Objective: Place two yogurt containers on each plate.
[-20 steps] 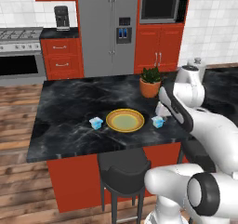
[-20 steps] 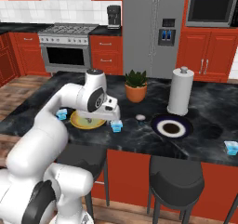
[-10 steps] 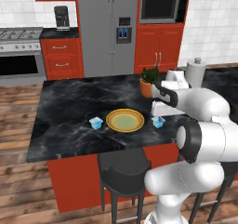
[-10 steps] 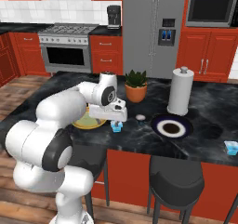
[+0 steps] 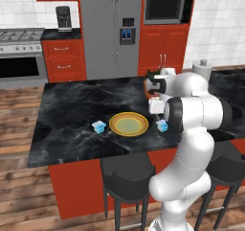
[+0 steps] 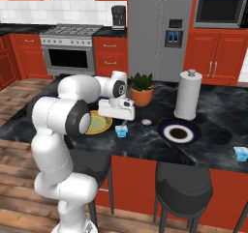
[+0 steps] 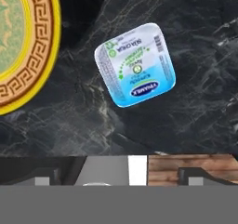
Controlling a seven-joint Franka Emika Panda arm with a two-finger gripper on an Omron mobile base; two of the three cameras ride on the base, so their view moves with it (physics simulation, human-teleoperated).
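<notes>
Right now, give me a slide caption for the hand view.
Open gripper above a yogurt cup on the black counter, beside the yellow plate.

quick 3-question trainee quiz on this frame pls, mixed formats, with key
1. True or false: the yellow plate already holds a yogurt cup.
2. The claw hangs over which yogurt cup? A) the one right of the yellow plate B) the one left of it C) the one at the counter's far right end
3. Fill in: the navy-rimmed plate sits in front of the ____.

Key: 1 false. 2 A. 3 paper towel roll.
</notes>
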